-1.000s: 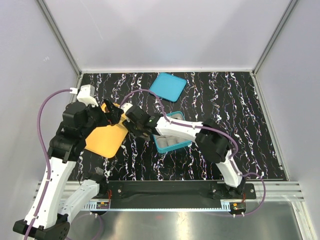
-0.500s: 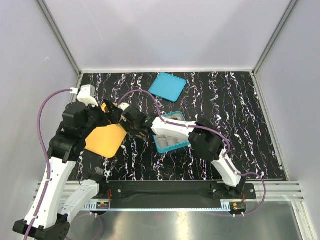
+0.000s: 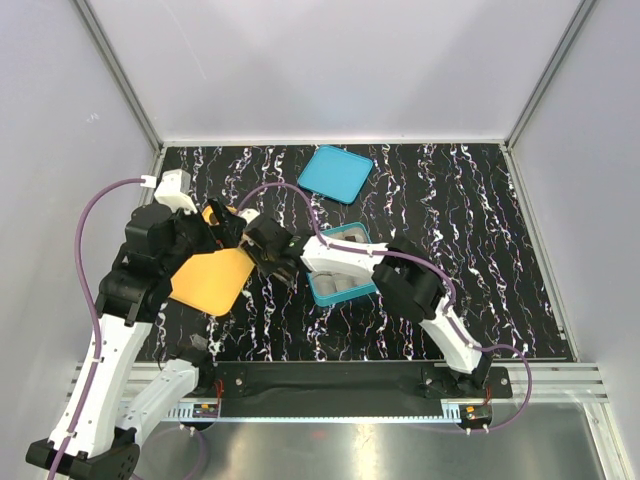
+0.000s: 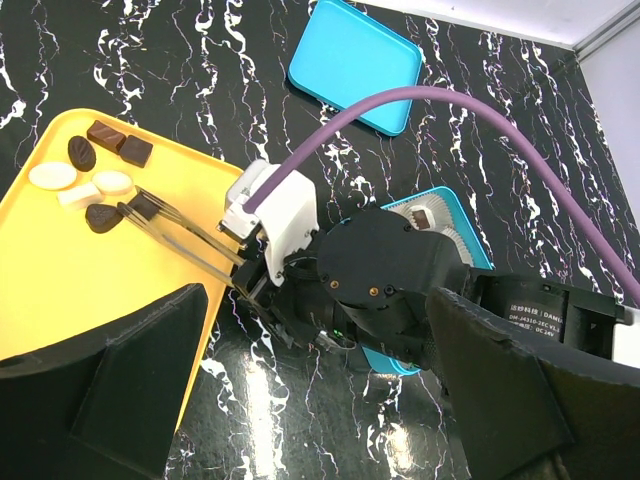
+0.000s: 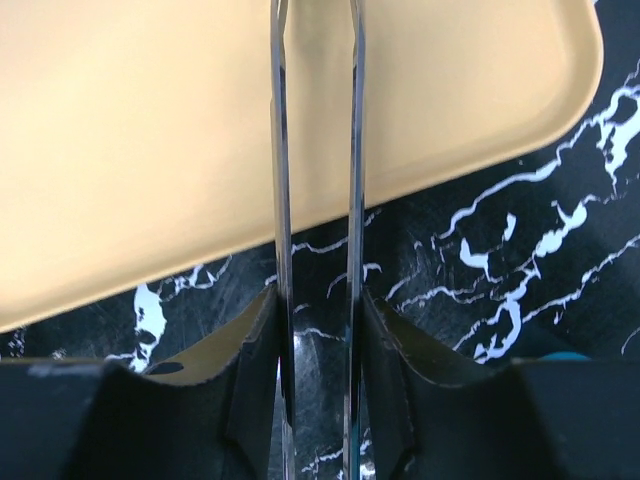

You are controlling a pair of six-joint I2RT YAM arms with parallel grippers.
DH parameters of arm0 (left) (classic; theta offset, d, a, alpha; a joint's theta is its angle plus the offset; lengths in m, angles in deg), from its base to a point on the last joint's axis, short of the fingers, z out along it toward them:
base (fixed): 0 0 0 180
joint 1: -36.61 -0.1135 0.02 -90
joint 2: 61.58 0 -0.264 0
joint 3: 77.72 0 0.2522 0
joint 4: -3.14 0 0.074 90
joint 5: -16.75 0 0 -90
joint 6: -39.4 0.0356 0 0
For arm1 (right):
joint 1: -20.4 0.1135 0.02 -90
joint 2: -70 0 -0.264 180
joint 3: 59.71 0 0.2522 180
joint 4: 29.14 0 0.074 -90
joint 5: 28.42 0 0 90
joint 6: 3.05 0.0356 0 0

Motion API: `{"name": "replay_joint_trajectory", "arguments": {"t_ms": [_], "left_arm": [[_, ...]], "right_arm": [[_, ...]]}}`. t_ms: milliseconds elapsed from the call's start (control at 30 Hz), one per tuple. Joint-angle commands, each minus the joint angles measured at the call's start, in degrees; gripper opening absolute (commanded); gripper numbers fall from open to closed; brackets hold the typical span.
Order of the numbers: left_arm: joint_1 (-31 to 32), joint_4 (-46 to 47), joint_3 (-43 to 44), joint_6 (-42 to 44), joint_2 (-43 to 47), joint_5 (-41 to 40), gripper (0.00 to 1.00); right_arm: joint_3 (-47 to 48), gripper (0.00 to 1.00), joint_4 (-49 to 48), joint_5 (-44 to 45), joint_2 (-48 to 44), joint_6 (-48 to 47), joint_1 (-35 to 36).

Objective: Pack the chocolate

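right claw (image 5: 318,312): clamped on tweezers (image 5: 278,150); both blades are pressed between the two fingers, a narrow gap left between the blades
tweezers tips: reached over the yellow tray (image 4: 60,290), set at a dark piece (image 4: 146,206); whether that piece is pinched cannot be told
chocolate (image 4: 103,132): a loose cluster is seen on the tray's 10 o'clock corner in the left wrist view, dark and cream pieces mixed
dark pieces: two squarish ones at the cluster's 12 o'clock, one oval (image 4: 82,152) just beside them, one more (image 4: 102,217) at 6 o'clock
cream pieces: three (image 4: 52,176) laid across the middle of the cluster, near each other
packed piece: one brown piece (image 4: 421,216) is seated in a paper cup (image 4: 445,238) inside the teal box (image 3: 345,296)
teal box: open, mostly hidden by the right arm; placed at 3 o'clock of the tray in the top view
lid (image 4: 355,65): laid flat on the table (image 4: 500,100), at 12 o'clock of the box, apart from it
left claw (image 4: 315,295): fingers spread wide apart, nothing held; hung above the tray's 3 o'clock edge with the right wrist seen below it
cable (image 4: 420,95): purple, arched from the right wrist over the box
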State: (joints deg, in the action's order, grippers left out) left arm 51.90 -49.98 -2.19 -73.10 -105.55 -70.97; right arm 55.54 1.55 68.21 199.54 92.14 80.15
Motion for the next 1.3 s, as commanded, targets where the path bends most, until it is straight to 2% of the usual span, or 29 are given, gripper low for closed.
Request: {"name": "replay_joint_trajectory", "arguments": {"t_ms": [0,300,533,667,967,1167,1267], "left_arm": [[-0.2,2.0,1.3,0.1,0.2,1.1,0.99],[-0.2,2.4,0.5,-1.1,-0.4,0.4,0.99],[-0.2,2.4,0.4,-1.7,-1.3,0.5,0.99],[-0.2,1.7,0.2,-2.8,-2.1,-1.4,0.99],[-0.2,8.6,-6.7,-0.6,0.2,5.4,0.99],[-0.2,13.1,-12.6,-1.8,0.3,7.9,0.99],[-0.2,14.0,-15.0,-1.7,0.2,7.0,0.99]], "right_arm": [[-3.0,0.38,-2.3,0.6,-6.6,1.8,-0.4],[-12.0,0.35,-3.9,-0.2,-18.7,5.2,-0.4],[-17.5,0.35,-0.4,1.0,-28.6,6.0,-0.5],[-24.3,0.35,3.0,4.7,-36.2,7.0,-1.3],[-39.8,0.35,11.0,8.1,-52.9,15.8,-3.3],[-45.1,0.36,14.4,7.7,-61.6,18.9,-3.3],[-46.1,0.37,14.1,7.1,-62.6,19.0,-3.3]]}}
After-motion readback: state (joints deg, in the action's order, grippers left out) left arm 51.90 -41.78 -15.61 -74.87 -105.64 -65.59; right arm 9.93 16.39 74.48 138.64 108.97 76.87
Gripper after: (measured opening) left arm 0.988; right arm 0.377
